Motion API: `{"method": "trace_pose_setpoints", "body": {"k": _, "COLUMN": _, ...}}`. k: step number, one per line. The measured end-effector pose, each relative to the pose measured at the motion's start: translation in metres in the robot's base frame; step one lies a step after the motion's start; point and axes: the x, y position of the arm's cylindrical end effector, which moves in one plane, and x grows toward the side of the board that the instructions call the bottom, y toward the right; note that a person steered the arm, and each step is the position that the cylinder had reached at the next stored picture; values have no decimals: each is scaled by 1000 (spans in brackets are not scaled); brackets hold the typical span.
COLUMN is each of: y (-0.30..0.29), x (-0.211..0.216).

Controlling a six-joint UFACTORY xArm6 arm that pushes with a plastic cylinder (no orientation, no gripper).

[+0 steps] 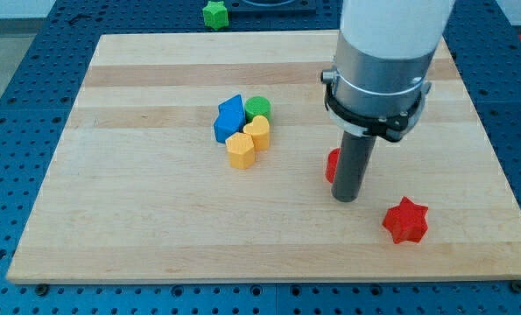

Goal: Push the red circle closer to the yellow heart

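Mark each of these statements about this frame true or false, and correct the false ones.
1. My tip is right beside the red circle, which the rod partly hides. True.
2. The yellow heart sits alone, apart from every other block. False: it is packed in a cluster with the yellow hexagon, the blue block and the green circle.
3. A red star lies toward the view's bottom right of my tip. True.
4. The green star rests on the wooden board. False: it lies beyond the board's top edge.
5. The red circle touches the yellow heart. False: bare board separates them.
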Motion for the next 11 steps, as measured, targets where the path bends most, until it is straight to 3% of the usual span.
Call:
{"method": "trace_pose_setpoints", "body": {"k": 3, "y": -24, "x": -2}}
{"method": "trace_pose_setpoints", "body": {"k": 5, "y": 47, "x": -18}}
{"method": "trace_pose_setpoints", "body": {"k": 7, "y": -30, "x": -19}}
{"method": "trace_pose_setpoints", "body": {"k": 9, "y": -4, "x": -58}}
{"method": "trace_pose_setpoints", "body": {"k": 11, "y": -60, "x": -58}}
